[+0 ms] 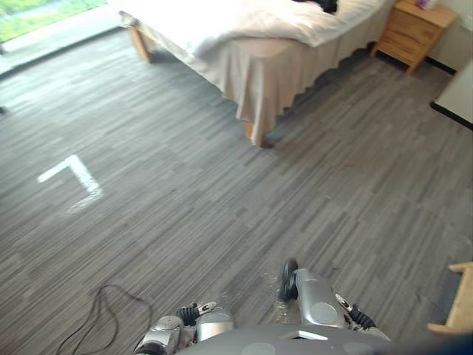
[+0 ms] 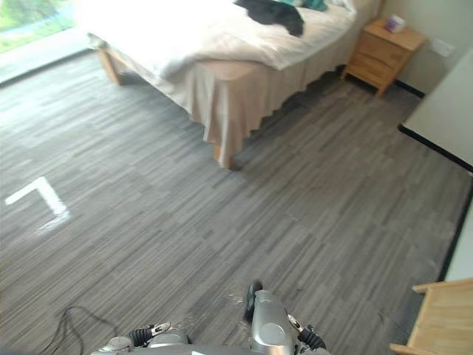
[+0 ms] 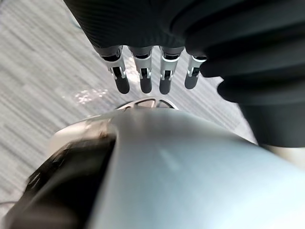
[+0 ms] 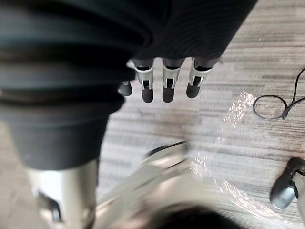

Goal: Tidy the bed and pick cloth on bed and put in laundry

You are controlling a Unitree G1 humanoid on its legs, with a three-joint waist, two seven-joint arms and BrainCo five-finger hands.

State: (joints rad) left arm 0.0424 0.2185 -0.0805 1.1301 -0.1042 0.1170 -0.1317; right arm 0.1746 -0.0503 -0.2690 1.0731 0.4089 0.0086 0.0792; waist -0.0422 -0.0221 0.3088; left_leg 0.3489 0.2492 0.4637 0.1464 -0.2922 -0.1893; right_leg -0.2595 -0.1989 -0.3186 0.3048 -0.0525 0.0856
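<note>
The dark cloth (image 2: 275, 13) lies on the far right part of the bed (image 2: 236, 96), on top of the white duvet (image 2: 192, 37), and it is spread in a loose, crumpled heap. Just beside it, at the far edge, there is a small teal piece (image 2: 318, 4); I cannot tell what it is. The bed stands at the far side of the room, with a wooden nightstand (image 2: 380, 52) to the right of it, and a wide stretch of grey floor (image 2: 222, 237) lies between the robot and the bed, so the cloth is well apart from both hands. The left hand (image 3: 145, 76) hangs with straight, relaxed fingers over the floor and grasps nothing. The right hand (image 4: 167, 81) is the same, released and empty. I judge that the task is at its start and that the robot must first walk to the right side of the bed. The cloth looks soft, thin and light, so it will fold and hang when lifted, and it is not fragile. A good place to take it is probably the thick bunched middle of the heap, where the fingers can close on several layers. A grip on one thin edge may slip, or may catch the duvet under it.
</note>
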